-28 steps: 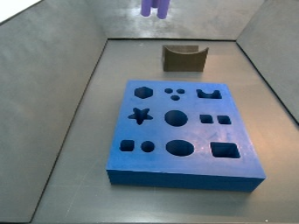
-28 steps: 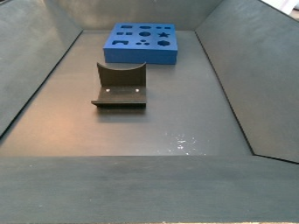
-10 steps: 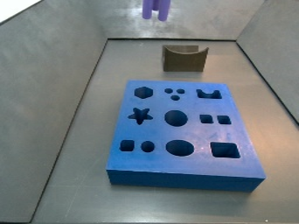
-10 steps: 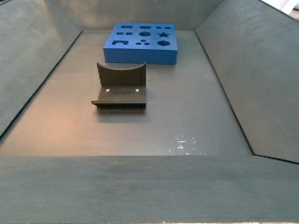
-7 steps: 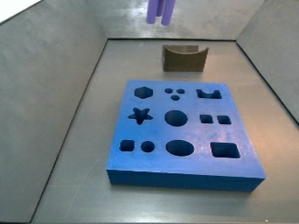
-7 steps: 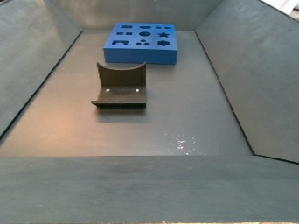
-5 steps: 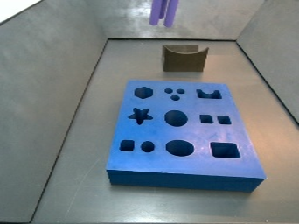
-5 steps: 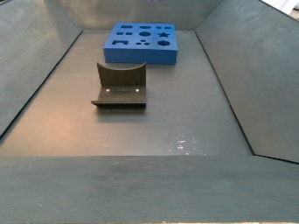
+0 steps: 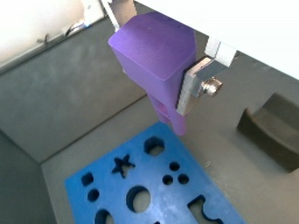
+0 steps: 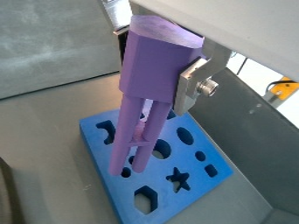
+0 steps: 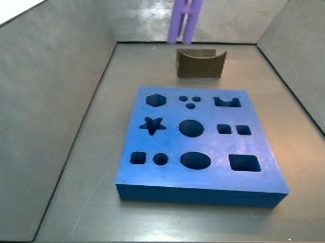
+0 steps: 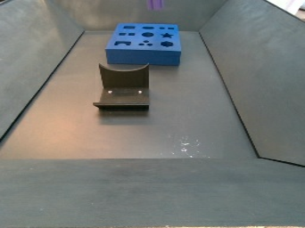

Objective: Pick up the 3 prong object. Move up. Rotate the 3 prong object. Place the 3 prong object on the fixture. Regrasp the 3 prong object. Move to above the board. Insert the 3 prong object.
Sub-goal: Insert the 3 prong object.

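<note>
The work surface is a grey floor (image 11: 89,142) enclosed by sloping grey walls (image 12: 30,62); a patch of glare is showing on the floor in a side view (image 12: 188,144).

The blue board (image 11: 197,142) is lying flat on the floor, its star, hexagon, circle, square and oval cut-outs facing up. The fixture (image 11: 200,63) is standing on the floor beyond the board's far edge in a side view, well apart from it; in a side view (image 12: 123,87) it is sitting nearer the camera than the board (image 12: 144,44).

The gripper (image 9: 158,52) is hanging high above the board, its silver finger plates (image 10: 193,80) clamped on the blocky base of the 3 prong object (image 10: 146,96), whose prongs are pointing down toward the board without touching it.

Compared with half a second ago, the 3 prong object (image 11: 187,21) is reaching lower into a side view, its tips now level with the top of the fixture behind it. In a side view (image 12: 156,4) only a small purple tip is entering at the top edge, where nothing purple was showing before. Board and fixture are unchanged.

Only the wrist views are showing the grasp itself; both side views are cutting off the gripper. A wrist view is showing the separate prongs over the board (image 10: 176,166); a wrist view is showing the fixture (image 9: 274,127) off to one side of the board (image 9: 146,188)
</note>
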Tool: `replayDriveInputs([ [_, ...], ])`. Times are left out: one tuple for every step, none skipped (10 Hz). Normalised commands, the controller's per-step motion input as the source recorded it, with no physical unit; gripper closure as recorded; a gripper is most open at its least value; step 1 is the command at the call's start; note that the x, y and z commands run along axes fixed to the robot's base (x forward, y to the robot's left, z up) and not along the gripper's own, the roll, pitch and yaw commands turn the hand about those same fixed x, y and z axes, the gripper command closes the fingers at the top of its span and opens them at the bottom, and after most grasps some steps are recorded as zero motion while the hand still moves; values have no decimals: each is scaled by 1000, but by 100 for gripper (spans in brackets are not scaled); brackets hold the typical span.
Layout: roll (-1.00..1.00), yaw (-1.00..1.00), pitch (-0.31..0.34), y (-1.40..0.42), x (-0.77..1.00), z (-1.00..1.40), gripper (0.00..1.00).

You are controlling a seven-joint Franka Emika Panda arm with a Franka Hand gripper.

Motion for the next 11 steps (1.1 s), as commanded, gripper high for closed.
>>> replayDriveInputs([
  [-306,-157,-196,-71,37,-451,100],
  [-350,-580,-209,0,43,-349,100],
  [-277,-771,-267,-6,0,-263,100],
  [-281,-777,-283,-26,0,-243,100],
  [-380,-654,-269,0,97,-157,100],
  [-333,-609,-230,0,171,-209,100],
  [-281,-631,-203,-34,146,-271,100],
  [-203,-623,-164,-97,157,-403,100],
  [-91,-543,-170,-226,226,-626,100],
  [-66,-491,-99,-200,369,-731,100],
  [-134,-469,123,-103,426,-623,100],
])
